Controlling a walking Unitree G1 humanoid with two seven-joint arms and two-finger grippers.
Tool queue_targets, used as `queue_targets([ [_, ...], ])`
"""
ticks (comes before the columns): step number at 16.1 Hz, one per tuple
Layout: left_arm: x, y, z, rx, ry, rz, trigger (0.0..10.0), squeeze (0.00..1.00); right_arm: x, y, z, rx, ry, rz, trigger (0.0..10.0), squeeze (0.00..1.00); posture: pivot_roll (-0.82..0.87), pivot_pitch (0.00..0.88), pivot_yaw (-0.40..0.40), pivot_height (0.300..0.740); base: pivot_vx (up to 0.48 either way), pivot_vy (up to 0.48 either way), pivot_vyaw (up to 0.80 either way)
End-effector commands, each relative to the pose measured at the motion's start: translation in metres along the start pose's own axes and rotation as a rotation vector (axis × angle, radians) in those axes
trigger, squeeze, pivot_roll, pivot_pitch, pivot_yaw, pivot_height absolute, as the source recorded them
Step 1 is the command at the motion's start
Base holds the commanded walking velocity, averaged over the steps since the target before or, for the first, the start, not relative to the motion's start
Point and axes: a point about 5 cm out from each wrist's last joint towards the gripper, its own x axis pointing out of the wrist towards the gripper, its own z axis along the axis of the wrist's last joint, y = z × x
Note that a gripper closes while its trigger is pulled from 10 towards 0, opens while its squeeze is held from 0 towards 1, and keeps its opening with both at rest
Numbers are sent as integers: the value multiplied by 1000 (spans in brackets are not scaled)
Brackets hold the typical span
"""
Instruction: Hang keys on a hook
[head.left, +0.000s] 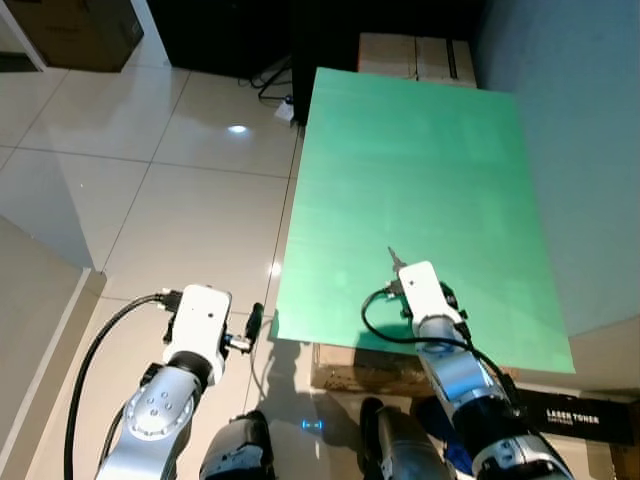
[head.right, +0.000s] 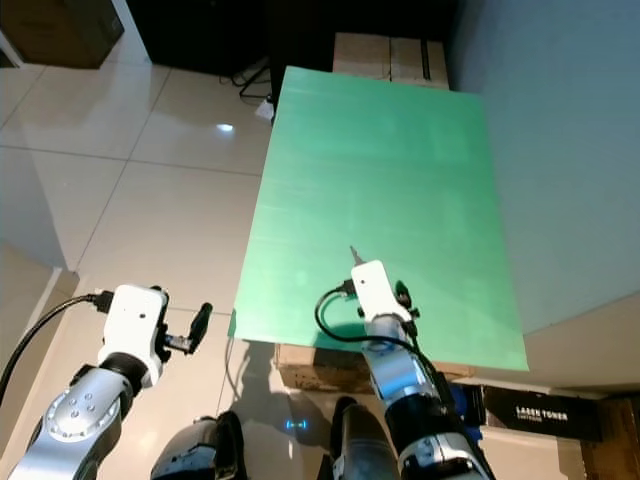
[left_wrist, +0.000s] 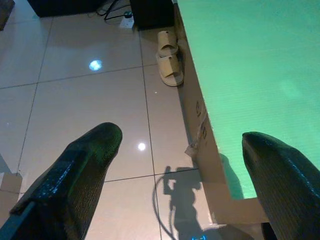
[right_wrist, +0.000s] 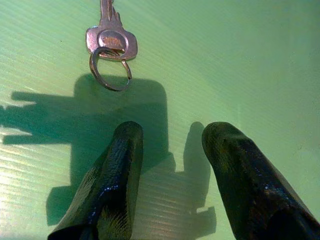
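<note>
Off the green board's left edge: left gripper (left_wrist: 175, 175) is hovering over floor tiles, fingers spread, empty.
On the green board (head.left: 420, 180): key (right_wrist: 110, 40) is lying flat, blade pointing away.
Nearer arm: right gripper (right_wrist: 170, 165) is hanging just short of the key ring, fingers parted.

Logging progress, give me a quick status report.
Right pincer open, hovering short of key on green board. Left pincer open, idle over floor. Nothing blocking key.
</note>
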Motion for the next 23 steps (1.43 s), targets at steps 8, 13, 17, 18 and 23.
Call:
queue_targets([
  [8, -7, -15, 2, -59, 14, -167, 10000, 0, 9, 3, 3, -59, -50, 27, 10000, 0, 4, 273, -8, 723, 0, 0, 0],
  [13, -8, -16, -2, -56, 32, -151, 10000, 0, 11, 8, 5, -73, -74, 60, 0, 0, 9, 270, -5, 723, 0, 0, 0],
  [17, -9, -14, -2, -51, 34, -143, 10000, 0, 12, 11, 6, -71, -87, 90, 0, 0, 14, 269, -4, 723, 0, 0, 0],
  [18, -10, -14, -2, -49, 34, -140, 10000, 0, 12, 12, 5, -69, -88, 93, 0, 0, 14, 269, -4, 723, 0, 0, 0],
  [23, -10, -12, -3, -46, 35, -130, 10000, 0, 9, 16, 7, -61, -131, 106, 0, 0, 10, 268, -4, 723, 0, 0, 0],
])
